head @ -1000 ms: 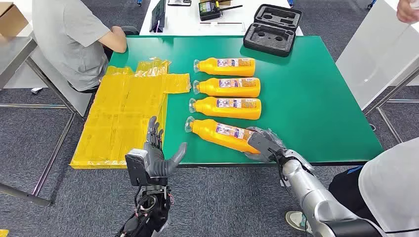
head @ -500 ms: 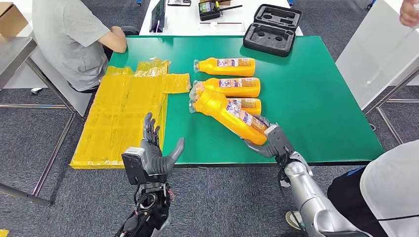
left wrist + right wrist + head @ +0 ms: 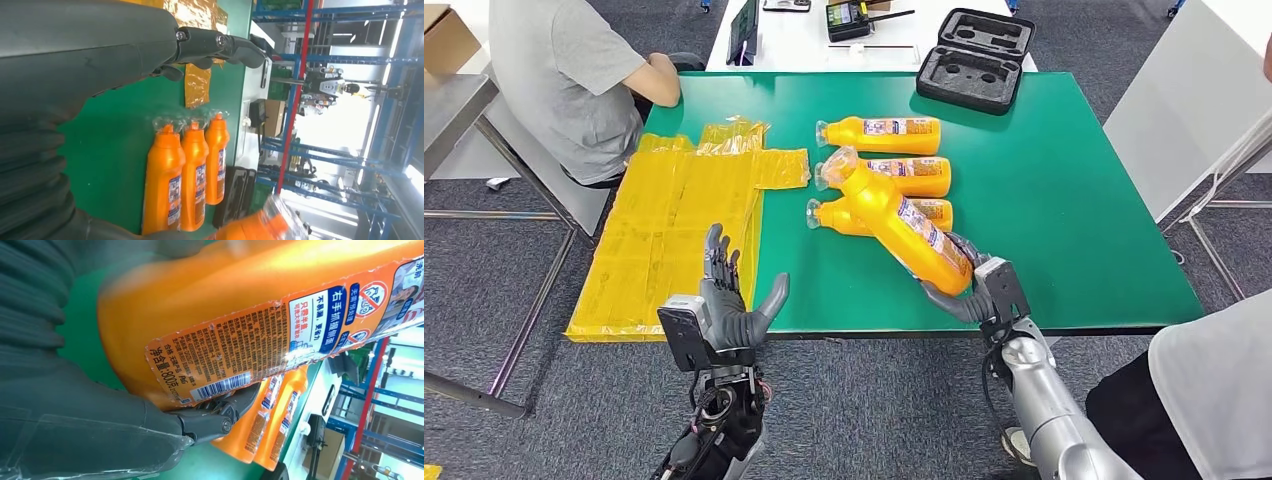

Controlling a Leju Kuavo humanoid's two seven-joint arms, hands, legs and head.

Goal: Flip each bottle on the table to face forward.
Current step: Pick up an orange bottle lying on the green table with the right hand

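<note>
Three orange bottles lie in a row on the green table, caps to the left: the far one, the middle one and the near one, which is partly hidden. My right hand grips the base of a fourth orange bottle, lifted off the table and slanting up over the row. The right wrist view shows this bottle's back label with a dark finger under it. My left hand is open at the table's near edge, fingers spread, holding nothing.
Yellow plastic sheets cover the table's left part. A black foam case sits at the far edge. One person sits at the far left corner, another stands close on my right. A white panel leans at the right.
My right hand has raised the nearest bottle from lying on the table to a steep slant over the row. The left hand has drifted slightly left and stayed open.
</note>
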